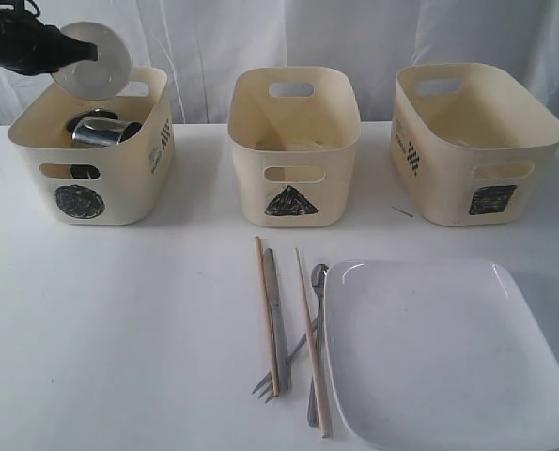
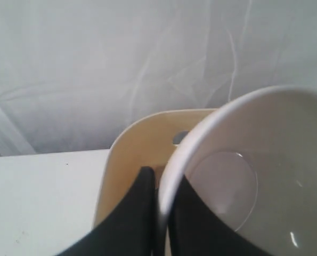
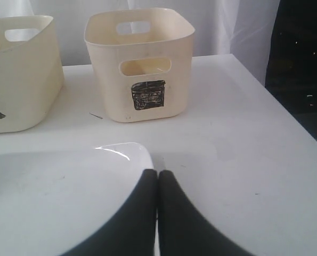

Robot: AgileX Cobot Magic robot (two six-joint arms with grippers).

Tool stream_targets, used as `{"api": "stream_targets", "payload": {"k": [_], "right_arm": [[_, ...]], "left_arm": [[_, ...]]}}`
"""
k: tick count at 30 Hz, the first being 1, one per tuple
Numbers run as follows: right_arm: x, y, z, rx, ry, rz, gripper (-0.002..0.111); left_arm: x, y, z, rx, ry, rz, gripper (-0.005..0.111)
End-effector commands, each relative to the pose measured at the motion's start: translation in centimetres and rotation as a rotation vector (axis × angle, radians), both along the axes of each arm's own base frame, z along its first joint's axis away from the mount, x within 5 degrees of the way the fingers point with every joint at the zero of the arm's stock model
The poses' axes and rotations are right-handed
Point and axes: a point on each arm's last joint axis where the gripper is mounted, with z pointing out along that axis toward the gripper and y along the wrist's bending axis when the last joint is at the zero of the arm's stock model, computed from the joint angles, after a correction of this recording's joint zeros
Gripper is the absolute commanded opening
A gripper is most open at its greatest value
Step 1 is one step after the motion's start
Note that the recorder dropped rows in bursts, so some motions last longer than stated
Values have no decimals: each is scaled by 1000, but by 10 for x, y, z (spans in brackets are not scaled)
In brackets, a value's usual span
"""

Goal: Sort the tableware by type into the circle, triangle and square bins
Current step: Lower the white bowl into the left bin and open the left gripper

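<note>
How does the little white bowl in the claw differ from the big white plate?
The small white round bowl is tipped on edge in the left claw, above the circle-marked cream tub; the large white square plate lies flat on the table. The bowl is small, the plate far wider. Both are white.

Bins (image 1: 335,188) smooth matt cream plastic, mugs (image 1: 99,130) polished mirror-bright steel, small bowl (image 2: 286,160) glossy white glaze (ceramic, by the look), chopsticks (image 1: 266,315) pale bare wood, square plate (image 1: 448,357) glossy white, bench (image 1: 119,329) matt white, backdrop (image 1: 354,38) wrinkled white cloth

White table (image 1: 119,310); white curtain (image 1: 354,33) behind (creased); thin dark sliver (image 1: 402,211) on table.
</note>
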Motion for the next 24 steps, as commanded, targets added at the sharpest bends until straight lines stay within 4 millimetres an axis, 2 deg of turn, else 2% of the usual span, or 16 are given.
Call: {"api": "stream_targets", "payload": {"k": [1,4,5,6,9,10,12,15,18,21,24], "right_arm": [[0,0,0,-14,-12,8,0],[0,0,0,-14,-12,8,0],[0,0,0,-14,-12,8,0],[0,0,0,-14,-12,8,0],[0,0,0,-14,-12,8,0],[0,0,0,-14,-12,8,0],[0,0,0,-14,-12,8,0],[0,0,0,-14,-12,8,0],[0,0,0,-14,-12,8,0],[0,0,0,-14,-12,8,0],[0,0,0,-14,-12,8,0]], "left_arm": [[10,0,-17,-12,-1,14,0],[11,0,-21,-12,5,15,0],[10,0,-22,-10,16,11,6],[10,0,-22,-10,18,11,12],[10,0,-21,-12,17,11,50],[10,0,-19,-19,20,12,54],[5,-2,-13,-40,51,8,53],[-11,-4,14,-61,97,-17,42],[-32,-5,44,-18,117,-68,42],[-59,-3,67,-17,97,-69,42],[-82,-1,77,-15,80,-65,42]]}}
